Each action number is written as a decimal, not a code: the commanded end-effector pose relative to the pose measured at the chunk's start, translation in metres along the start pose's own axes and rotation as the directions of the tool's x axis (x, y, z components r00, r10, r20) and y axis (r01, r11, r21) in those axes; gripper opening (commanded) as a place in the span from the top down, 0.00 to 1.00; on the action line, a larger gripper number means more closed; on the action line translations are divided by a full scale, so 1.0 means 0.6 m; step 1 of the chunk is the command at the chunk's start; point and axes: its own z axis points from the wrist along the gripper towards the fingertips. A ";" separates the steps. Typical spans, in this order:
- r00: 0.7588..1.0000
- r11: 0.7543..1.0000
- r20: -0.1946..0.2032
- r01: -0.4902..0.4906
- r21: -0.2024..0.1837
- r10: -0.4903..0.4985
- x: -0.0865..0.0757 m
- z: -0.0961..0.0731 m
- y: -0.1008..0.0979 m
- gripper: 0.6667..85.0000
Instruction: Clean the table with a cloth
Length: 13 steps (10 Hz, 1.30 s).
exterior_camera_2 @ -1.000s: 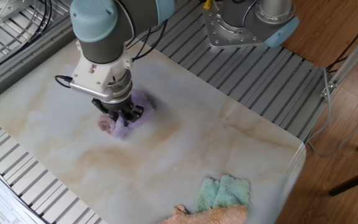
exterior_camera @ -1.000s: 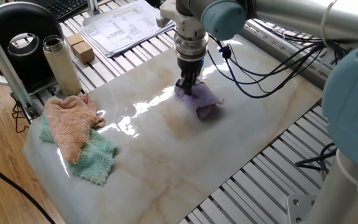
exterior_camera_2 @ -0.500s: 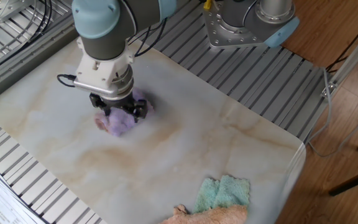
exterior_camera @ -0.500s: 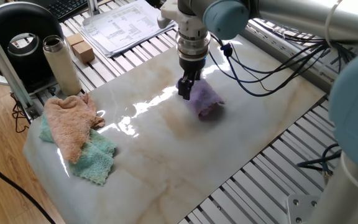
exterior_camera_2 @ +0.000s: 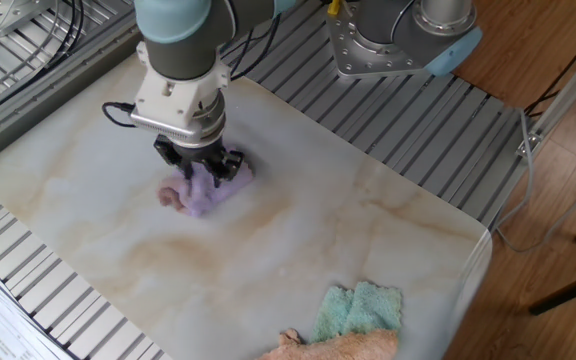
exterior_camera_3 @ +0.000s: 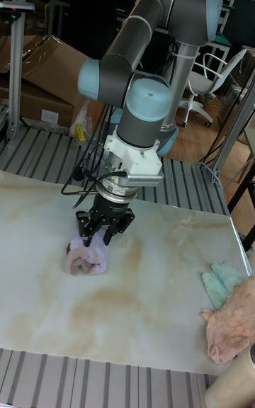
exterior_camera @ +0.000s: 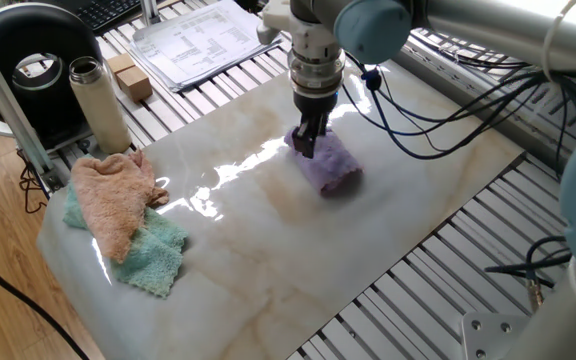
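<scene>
End effector (exterior_camera_2: 200, 172) pinching cloth (exterior_camera_2: 202, 192)

Silver-grey tubular arm (exterior_camera_3: 152, 22) with pale blue caps at the joints. White collar above the black hand (exterior_camera_3: 103, 228), two short dark fingers (exterior_camera: 308, 140). Black cables (exterior_camera: 418, 110) looped along the wrist. Grey metal base plate (exterior_camera_2: 383, 45) with screws.

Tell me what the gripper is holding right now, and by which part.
The gripper is shut on the lavender cloth, pinching a bunched fold at its top, nearer one end, while the rest lies crumpled on the marble table.
</scene>
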 end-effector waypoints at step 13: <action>0.994 0.991 -0.013 -0.106 -0.077 0.106 0.016 -0.086 0.114 0.73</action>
